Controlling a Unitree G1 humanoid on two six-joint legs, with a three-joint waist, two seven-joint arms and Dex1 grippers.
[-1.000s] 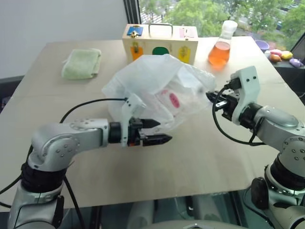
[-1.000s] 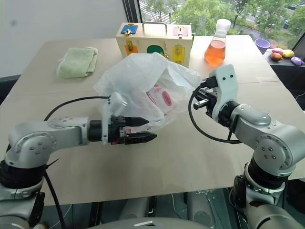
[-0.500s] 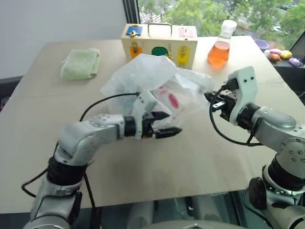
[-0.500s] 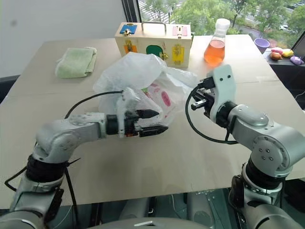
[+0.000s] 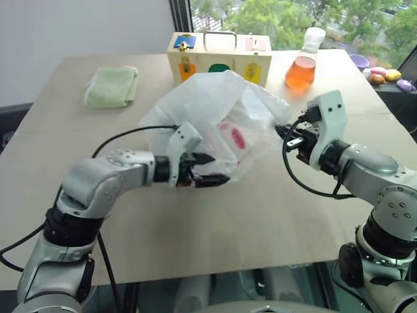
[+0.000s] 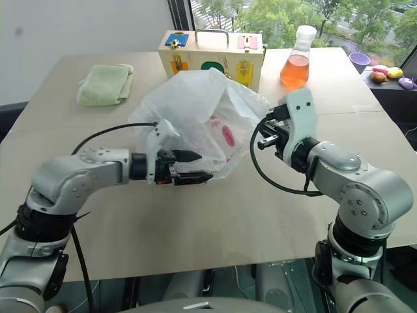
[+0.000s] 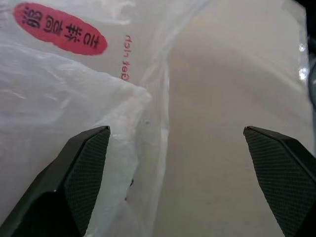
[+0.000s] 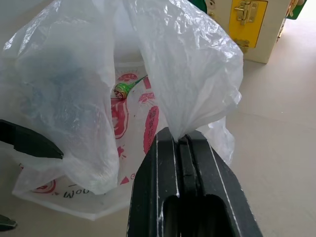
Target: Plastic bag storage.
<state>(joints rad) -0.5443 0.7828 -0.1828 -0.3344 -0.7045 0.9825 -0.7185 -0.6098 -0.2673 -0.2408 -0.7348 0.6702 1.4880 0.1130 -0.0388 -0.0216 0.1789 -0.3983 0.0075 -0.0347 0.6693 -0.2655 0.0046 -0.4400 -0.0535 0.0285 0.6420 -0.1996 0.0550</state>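
The plastic bag (image 5: 218,124) sits puffed up near the middle of the table (image 5: 260,222), its far side close to the wooden box (image 5: 219,57) at the back edge. The right gripper (image 8: 180,140) has its fingers pinched tight on a gathered fold of the bag's film; its wrist view shows this plainly, along with red print inside the bag and a small green-capped object among the folds. From the head views, the left gripper (image 5: 212,169) is at the bag's near side, fingers spread wide. Its wrist view shows film lying against one finger (image 7: 84,168), bare table between the two, and a red oval label. A green cloth (image 5: 112,86) lies toward the back left corner, a flask of orange liquid (image 5: 303,62) toward the back right.
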